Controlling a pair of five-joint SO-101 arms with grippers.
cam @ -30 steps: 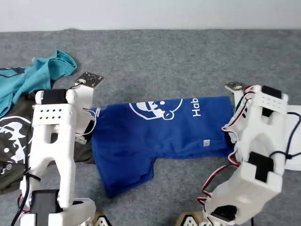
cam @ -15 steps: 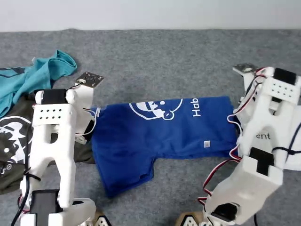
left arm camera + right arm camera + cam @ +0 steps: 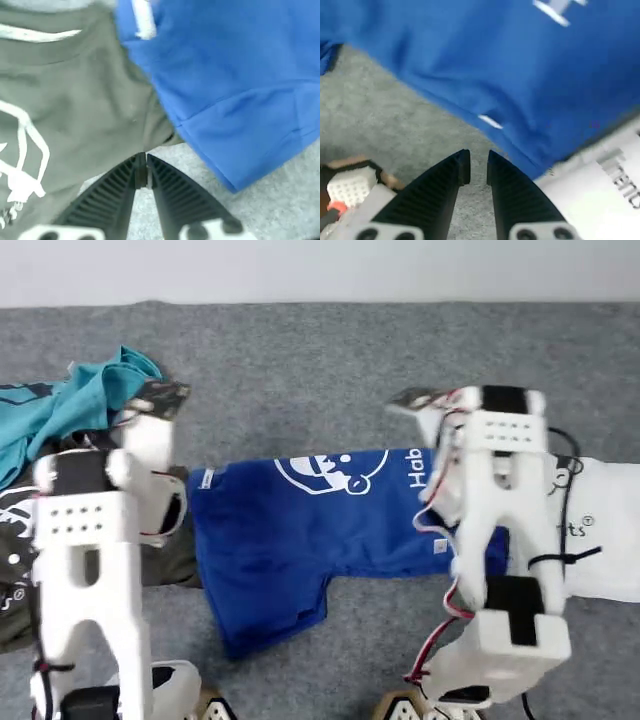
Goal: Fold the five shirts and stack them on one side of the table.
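The left gripper [image 3: 141, 169], pressed together and empty, hangs over the olive shirt [image 3: 75, 100], while the right gripper [image 3: 475, 162], narrowly parted, hovers above the blue shirt [image 3: 495, 60] at its edge.

White shirt [image 3: 612, 562] runs past the high view's edge.

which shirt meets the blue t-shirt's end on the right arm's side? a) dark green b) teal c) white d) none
C: the white printed fabric shirt meets the blue fabric t-shirt at that end, as the high and right wrist views show.
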